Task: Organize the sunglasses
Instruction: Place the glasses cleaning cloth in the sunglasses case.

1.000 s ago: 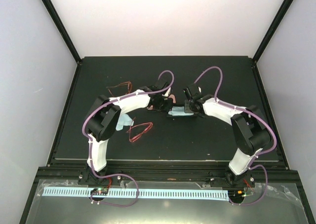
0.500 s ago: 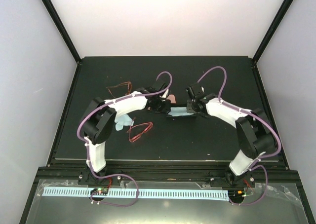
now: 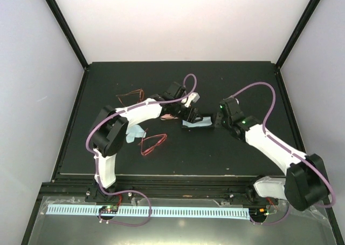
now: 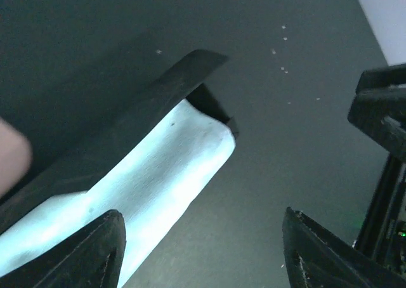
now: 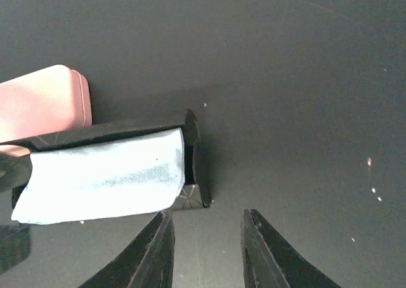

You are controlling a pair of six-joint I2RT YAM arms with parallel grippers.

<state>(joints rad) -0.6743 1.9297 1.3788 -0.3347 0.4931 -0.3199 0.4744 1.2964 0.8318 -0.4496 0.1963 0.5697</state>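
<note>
The brownish-amber sunglasses (image 3: 129, 98) lie at the back left of the mat. The red-pink sunglasses (image 3: 153, 143) lie nearer, beside my left arm. My left gripper (image 3: 192, 114) (image 4: 203, 253) hovers open over the left end of an open black case (image 3: 200, 118) (image 4: 127, 136) with a light blue cloth (image 4: 152, 186) (image 5: 101, 174) lying in it. Nothing is between its fingers. My right gripper (image 3: 218, 122) (image 5: 206, 256) is open too, just off the right end of the black case (image 5: 195, 158), holding nothing.
A pink case (image 5: 44, 104) (image 3: 171, 116) lies behind the black one, mostly hidden under my left arm in the top view. A second light blue cloth (image 3: 135, 133) lies between the two pairs of sunglasses. Black rails border the mat.
Both grippers went from shut to open and let go of the black case. The right arm drew back to the right, away from the case. The left gripper shifted slightly right.
</note>
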